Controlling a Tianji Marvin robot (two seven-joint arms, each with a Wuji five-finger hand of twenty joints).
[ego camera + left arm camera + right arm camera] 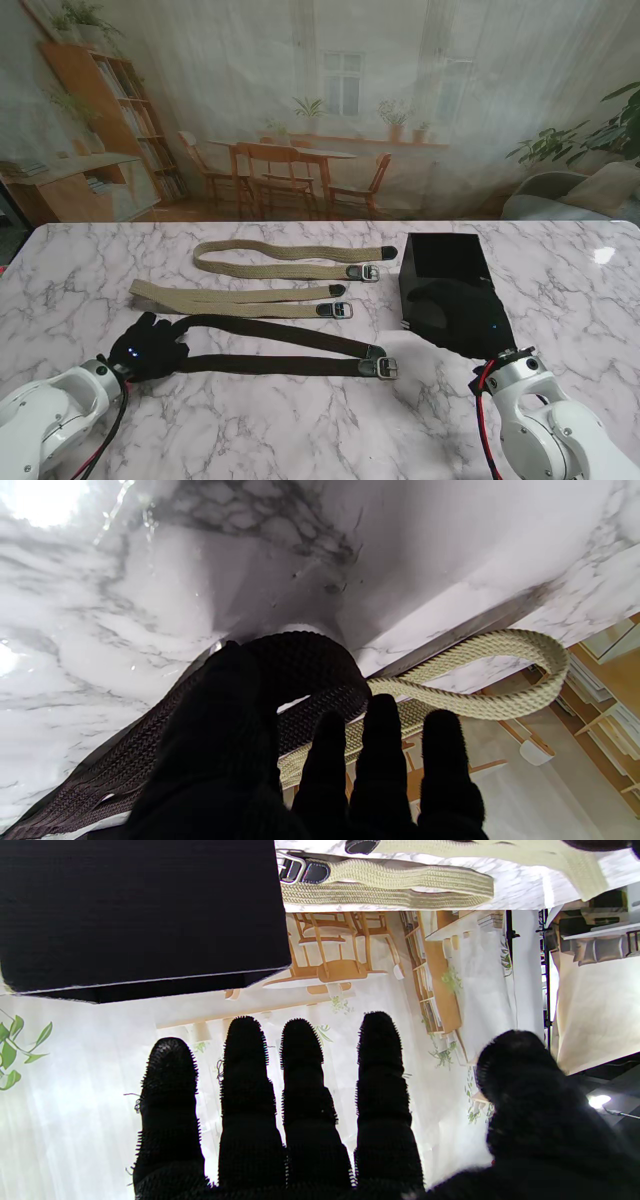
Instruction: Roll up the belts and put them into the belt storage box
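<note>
The stand's view shows the dark belt [280, 345] doubled on the bench [300, 420], its folded end at the open left hand [150, 347]. It looks soft, light and floppy, best rolled from that fold. The right hand [455, 318] hovers spread and empty beside the black box [440, 262].

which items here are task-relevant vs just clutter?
Task items:
- dark belt, folded end at the left hand
- middle tan belt
- far tan belt
- black storage box, right hand open beside it

Lying about:
- nothing else on the marble table
</note>
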